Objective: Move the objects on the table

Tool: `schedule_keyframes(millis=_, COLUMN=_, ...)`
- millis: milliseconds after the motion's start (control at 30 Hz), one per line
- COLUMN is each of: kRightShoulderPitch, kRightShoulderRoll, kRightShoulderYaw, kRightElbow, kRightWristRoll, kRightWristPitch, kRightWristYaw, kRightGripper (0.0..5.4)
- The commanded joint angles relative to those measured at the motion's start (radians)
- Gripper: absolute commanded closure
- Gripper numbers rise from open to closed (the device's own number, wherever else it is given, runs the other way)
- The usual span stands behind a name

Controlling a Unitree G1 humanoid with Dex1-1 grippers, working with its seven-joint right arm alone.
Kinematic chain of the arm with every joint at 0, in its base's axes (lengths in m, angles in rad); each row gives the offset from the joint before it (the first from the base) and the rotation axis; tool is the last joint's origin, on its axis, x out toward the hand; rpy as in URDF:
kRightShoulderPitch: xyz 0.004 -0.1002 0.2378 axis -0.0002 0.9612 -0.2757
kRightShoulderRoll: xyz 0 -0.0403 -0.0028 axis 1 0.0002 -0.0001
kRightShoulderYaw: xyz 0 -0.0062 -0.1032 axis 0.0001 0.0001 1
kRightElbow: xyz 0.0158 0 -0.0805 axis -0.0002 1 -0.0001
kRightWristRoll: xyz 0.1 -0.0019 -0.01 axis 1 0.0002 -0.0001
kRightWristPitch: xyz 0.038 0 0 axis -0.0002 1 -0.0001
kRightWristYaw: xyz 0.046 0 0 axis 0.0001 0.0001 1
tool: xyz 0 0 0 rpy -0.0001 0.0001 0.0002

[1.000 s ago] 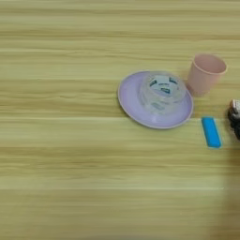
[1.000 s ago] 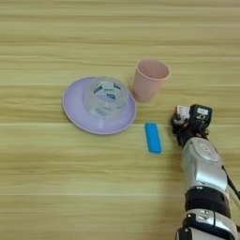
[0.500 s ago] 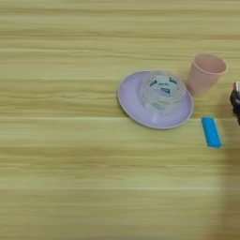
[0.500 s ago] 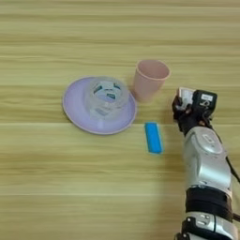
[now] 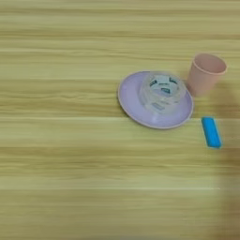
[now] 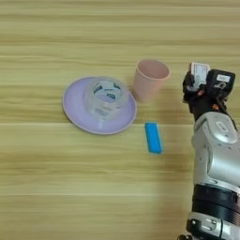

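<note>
In the right eye view my right gripper (image 6: pixel 197 82) is right of the salmon-pink cup (image 6: pixel 150 79), and the silver forearm (image 6: pixel 214 154) comes up from the bottom right. The black fingers are shut on a small flat white box (image 6: pixel 200 71), held clear of the table (image 6: pixel 47 178). The cup stands upright beside a lilac plate (image 6: pixel 77 117). A clear tape roll with bluish print (image 6: pixel 107 97) lies on that plate. The left eye view shows the cup (image 5: pixel 206 74), the plate (image 5: pixel 133 105) and the tape roll (image 5: pixel 161 91), but not the gripper.
A small flat blue block (image 6: pixel 153 137) lies on the wood just below the cup, between the plate and my forearm. It also shows in the left eye view as the blue block (image 5: pixel 211 132).
My gripper has risen almost straight up, carrying the small box. Cup, plate, tape roll and blue block stay put.
</note>
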Motion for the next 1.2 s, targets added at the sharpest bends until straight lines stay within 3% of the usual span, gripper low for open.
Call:
schedule_keyframes(millis=33, kRightShoulderPitch=-0.066, kRightShoulderRoll=-0.049, kRightShoulderYaw=0.003, kRightElbow=-0.126, kRightWristRoll=0.016, kRightWristPitch=0.010, kRightWristYaw=0.005, kRightGripper=3.30)
schedule_keyframes(millis=600, kRightShoulderPitch=-0.096, kRightShoulderRoll=0.013, kRightShoulderYaw=0.120, kRightElbow=-0.362, kRightWristRoll=0.104, kRightWristPitch=0.170, kRightWristYaw=0.034, kRightGripper=3.30)
schedule_keyframes(millis=900, kRightShoulderPitch=-0.101, kRightShoulderRoll=0.089, kRightShoulderYaw=0.310, kRightElbow=-0.432, kRightWristRoll=0.099, kRightWristPitch=0.232, kRightWristYaw=0.067, kRightGripper=3.30)
schedule_keyframes(millis=1200, kRightShoulderPitch=-0.094, kRightShoulderRoll=0.162, kRightShoulderYaw=0.491, kRightElbow=-0.414, kRightWristRoll=0.075, kRightWristPitch=0.260, kRightWristYaw=0.103, kRightGripper=3.30)
